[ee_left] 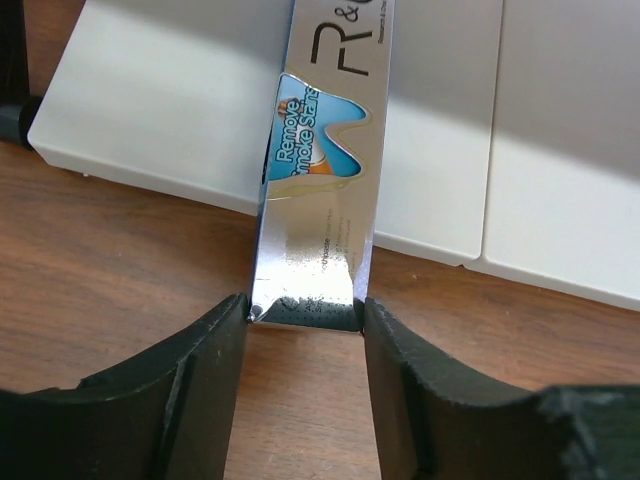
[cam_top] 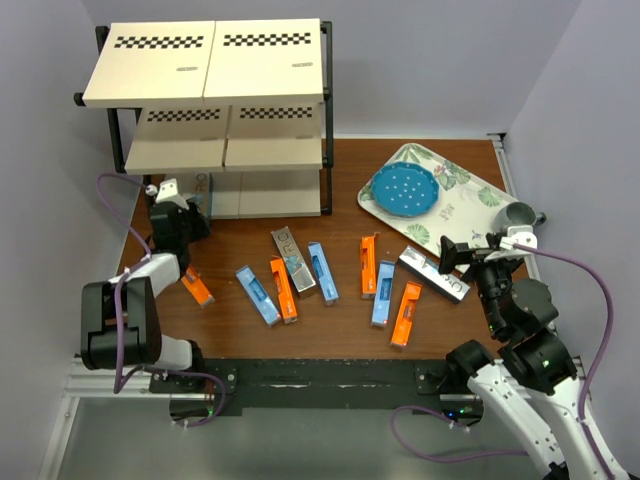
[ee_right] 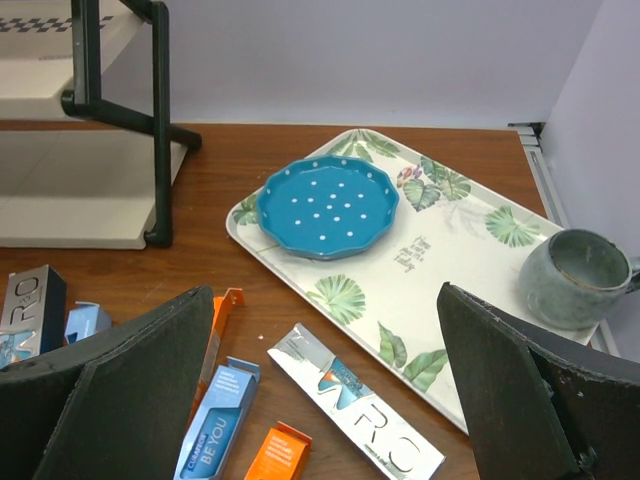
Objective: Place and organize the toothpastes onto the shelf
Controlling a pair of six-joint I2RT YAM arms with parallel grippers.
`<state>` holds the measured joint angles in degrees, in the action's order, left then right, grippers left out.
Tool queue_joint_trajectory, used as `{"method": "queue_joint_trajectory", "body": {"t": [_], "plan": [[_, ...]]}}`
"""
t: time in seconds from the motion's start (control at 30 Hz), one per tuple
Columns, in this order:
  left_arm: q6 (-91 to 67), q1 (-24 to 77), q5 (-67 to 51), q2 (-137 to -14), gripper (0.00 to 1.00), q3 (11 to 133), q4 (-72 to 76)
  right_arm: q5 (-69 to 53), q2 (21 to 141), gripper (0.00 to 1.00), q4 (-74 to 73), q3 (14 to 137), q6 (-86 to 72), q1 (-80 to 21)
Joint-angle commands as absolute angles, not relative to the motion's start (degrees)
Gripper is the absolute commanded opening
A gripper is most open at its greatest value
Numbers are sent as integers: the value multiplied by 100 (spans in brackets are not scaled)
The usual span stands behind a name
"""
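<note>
Your left fingers (ee_left: 190, 390) are clenching the near end of the silver toothpaste (ee_left: 320, 190), which is reaching over the front edge of the lowest board of the shelf (ee_left: 170, 110). You are advised to slide it in squarely before releasing. Your right fingers (ee_right: 130, 380) are hanging spread wide over the desk (ee_right: 250, 150), grasping nothing.

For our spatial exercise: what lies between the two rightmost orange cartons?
A light blue carton, between the farther orange carton and nearer orange carton, seen from the top view.

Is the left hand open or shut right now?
Shut: the left hand clamps the near end of a shiny silver toothpaste carton, with no gap on either side.
</note>
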<state>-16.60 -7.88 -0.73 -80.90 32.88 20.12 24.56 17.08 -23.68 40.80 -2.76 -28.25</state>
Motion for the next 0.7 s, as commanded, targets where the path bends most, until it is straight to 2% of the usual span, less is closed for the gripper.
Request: {"method": "queue_joint_trajectory", "body": {"t": [0.0,0.23,0.53,0.67], "plan": [[-1986,-835,202,-8253,52,3331,2215,2575,1679,99,-2400,4201,-229,-2856],[-2110,-852,650,-8420,41,3585,2109,2566,1784,99,-2329,4219,-211,-2856],[-1504,-1028,633,-8630,39,4174,2013,2575,1916,99,-2294,4271,-132,-2857],[-1152,-1265,213,-8806,39,4403,1942,2619,1907,99,-2312,4254,-132,-2857]]}}
